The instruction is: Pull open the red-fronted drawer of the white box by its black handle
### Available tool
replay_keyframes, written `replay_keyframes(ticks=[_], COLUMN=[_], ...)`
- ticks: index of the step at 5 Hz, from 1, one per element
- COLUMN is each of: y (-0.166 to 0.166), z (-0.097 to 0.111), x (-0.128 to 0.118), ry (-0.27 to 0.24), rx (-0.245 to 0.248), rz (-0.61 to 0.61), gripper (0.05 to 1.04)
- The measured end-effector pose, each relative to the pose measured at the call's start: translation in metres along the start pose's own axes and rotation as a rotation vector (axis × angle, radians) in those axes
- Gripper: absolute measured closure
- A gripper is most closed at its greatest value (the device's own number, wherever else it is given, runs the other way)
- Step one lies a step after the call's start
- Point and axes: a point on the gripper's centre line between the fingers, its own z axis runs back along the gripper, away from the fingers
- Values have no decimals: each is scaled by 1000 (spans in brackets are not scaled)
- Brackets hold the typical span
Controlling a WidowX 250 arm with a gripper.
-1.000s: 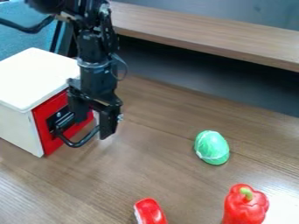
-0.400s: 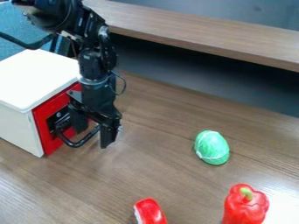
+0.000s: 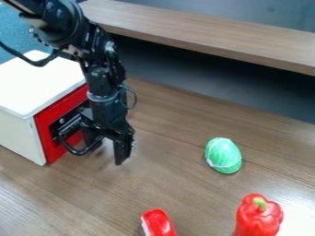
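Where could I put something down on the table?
There's a big bare patch of table between the end effector and the green toy. Another is at the bottom left, between the white box and the red thing. It's crowded around the black handle, right by the end effector.

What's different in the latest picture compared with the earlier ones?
The gripper has come down and slightly toward the view's right, its fingers apart beside the black handle. Nothing visibly taken hold of or let go. Unchanged: the handle, the white box with a red front, the green-and-white item, the red pepper and the red item at the bottom edge.
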Motion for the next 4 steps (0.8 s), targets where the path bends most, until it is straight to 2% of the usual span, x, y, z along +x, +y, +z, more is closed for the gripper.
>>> replay_keyframes(ticks=[1, 4], y=[-13, -81], z=[-4, -5], x=[4, 7], ry=[-15, 2], rx=[-37, -104], rz=[-31, -210], gripper=[85, 85])
